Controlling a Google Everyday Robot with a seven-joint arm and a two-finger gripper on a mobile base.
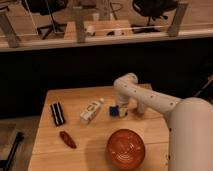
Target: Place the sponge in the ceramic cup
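The sponge point(115, 111) is a small bright-blue block lying on the wooden table point(85, 150), right of the white bottle. My gripper point(122, 107) points down at the sponge's right side, touching or just above it; which one I cannot tell. The white arm reaches in from the right and bends at an elbow point(125, 82) above the table's back. A pale upright shape behind the forearm, right of the gripper, looks like the ceramic cup point(143, 107); the arm covers much of it.
A white labelled bottle point(91, 111) lies on its side mid-table. A black ribbed object point(58, 113) is at the left and a small red object point(67, 139) is in front of it. A wide shiny orange bowl point(125, 148) stands near the front edge.
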